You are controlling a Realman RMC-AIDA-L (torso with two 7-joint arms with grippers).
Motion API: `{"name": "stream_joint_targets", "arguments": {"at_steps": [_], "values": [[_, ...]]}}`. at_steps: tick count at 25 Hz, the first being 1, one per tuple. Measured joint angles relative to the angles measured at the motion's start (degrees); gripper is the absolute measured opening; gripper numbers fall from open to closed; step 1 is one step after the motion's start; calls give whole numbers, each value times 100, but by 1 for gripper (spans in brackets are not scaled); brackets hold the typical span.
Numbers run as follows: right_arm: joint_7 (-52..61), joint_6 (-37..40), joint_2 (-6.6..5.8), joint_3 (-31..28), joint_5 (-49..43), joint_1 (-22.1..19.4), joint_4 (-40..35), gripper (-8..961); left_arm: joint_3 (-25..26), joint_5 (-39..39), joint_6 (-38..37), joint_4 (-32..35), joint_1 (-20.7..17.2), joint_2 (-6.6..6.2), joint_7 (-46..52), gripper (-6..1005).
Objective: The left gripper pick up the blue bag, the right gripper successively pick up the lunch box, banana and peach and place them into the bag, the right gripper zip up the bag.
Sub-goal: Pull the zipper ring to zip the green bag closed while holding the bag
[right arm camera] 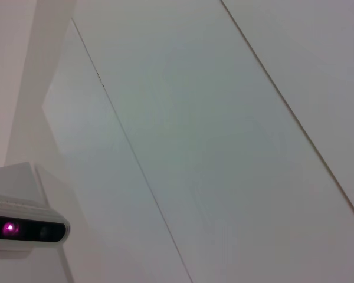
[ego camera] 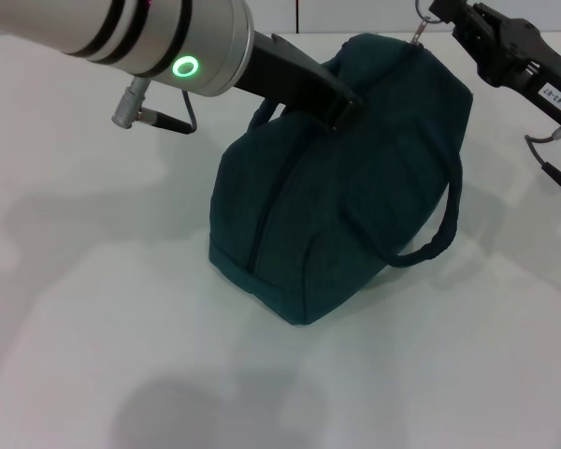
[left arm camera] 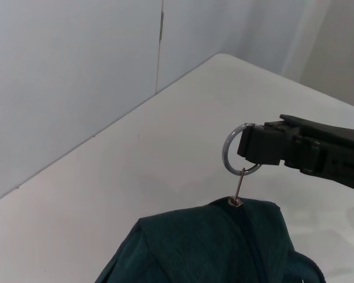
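Note:
The blue bag (ego camera: 355, 206) stands on the white table (ego camera: 93, 327), mid-frame in the head view. My left gripper (ego camera: 341, 105) is closing on the bag's fabric at its top; one handle (ego camera: 439, 234) hangs loose down its right side. My right gripper (ego camera: 441, 17) is shut on the zipper's metal ring (left arm camera: 239, 150) at the bag's far end, just above the fabric. It also shows in the left wrist view (left arm camera: 253, 146). The zip line (ego camera: 262, 215) looks closed along the top. The lunch box, banana and peach are out of view.
The left arm's silver forearm with a green light (ego camera: 185, 66) reaches over the table from the upper left. A white wall (left arm camera: 76, 71) rises behind the table's far edge. The right wrist view shows only wall panels and a camera housing (right arm camera: 23, 227).

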State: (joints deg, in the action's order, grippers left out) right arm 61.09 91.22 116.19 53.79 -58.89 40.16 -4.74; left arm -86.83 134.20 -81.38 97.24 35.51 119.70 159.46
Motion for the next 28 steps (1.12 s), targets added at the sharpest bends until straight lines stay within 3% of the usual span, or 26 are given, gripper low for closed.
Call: {"name": "stream_joint_targets", "arguments": {"at_steps": [11, 28], "values": [[0, -145, 0, -29, 54, -49, 5, 122, 19, -78, 60, 33, -7, -1, -44, 43], [14, -1378, 0, 6, 264, -499, 15, 130, 370, -686, 43, 334, -186, -5, -334, 43]]}}
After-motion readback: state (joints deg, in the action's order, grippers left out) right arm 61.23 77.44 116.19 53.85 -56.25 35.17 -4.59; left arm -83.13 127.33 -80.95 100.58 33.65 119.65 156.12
